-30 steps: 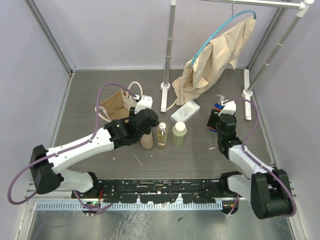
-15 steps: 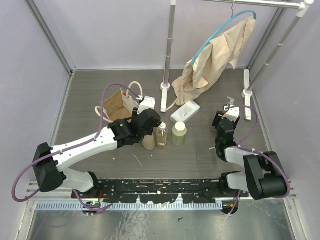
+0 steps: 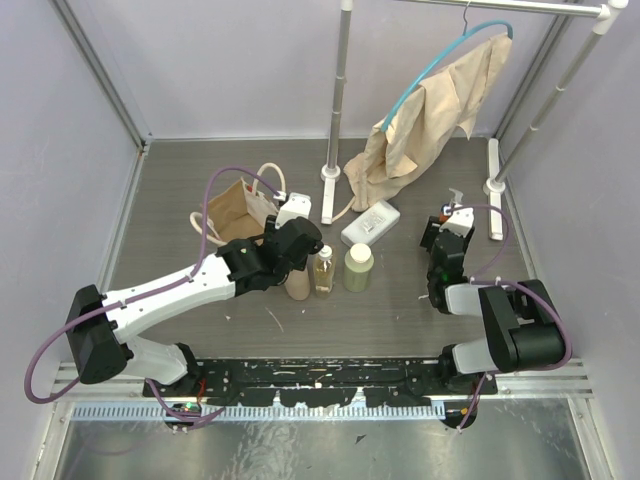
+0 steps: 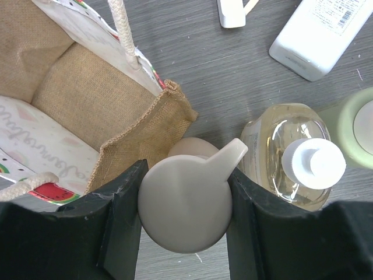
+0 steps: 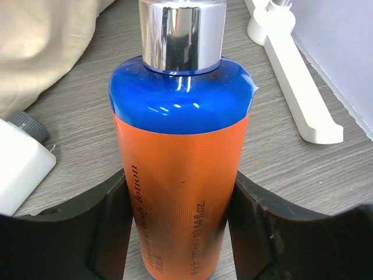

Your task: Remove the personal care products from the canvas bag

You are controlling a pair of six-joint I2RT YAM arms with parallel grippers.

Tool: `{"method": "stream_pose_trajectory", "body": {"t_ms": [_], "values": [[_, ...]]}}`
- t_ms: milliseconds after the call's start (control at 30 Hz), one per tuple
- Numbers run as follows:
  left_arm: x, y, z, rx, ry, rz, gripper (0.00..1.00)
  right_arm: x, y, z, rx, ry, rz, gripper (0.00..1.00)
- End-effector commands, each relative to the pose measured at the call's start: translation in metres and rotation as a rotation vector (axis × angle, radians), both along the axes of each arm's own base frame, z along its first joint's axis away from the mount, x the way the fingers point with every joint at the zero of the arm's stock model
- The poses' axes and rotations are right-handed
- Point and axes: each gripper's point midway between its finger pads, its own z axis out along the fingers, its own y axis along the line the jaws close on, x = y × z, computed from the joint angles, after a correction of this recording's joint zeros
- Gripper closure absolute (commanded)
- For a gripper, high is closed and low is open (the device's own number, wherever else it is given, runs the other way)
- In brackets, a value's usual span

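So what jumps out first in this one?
The left gripper is shut on the tan bottle by its cap, right beside the open canvas bag at centre-left. On the right side, the right gripper clamps a vivid blue bottle with an orange label, and a beige cloth hangs at the back.

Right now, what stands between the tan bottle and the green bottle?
The amber bottle stands between the tan bottle and the green bottle, clearest in the top view.
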Motion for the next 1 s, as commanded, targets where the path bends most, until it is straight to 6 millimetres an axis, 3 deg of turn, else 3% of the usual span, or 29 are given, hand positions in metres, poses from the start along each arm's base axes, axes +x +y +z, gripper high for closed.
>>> {"method": "stream_pose_trajectory", "body": {"t_ms": [0,433,667,967], "values": [[0.015,-0.007,0.038,-0.097,-0.114,0.044,0.45,0.027,0.011,0.051,0.022,-0.112,0.039,0.89],[0.017,-0.010,0.036,-0.085,-0.115,0.039,0.44,0.031,0.014,0.040,-0.001,-0.021,0.058,0.90],[0.017,-0.008,0.035,-0.076,-0.117,0.039,0.44,0.024,0.011,0.068,0.016,-0.249,0.051,0.96],[0.018,-0.004,0.039,-0.068,-0.129,0.049,0.44,0.050,0.031,0.077,-0.005,-0.355,0.158,0.99]]}}
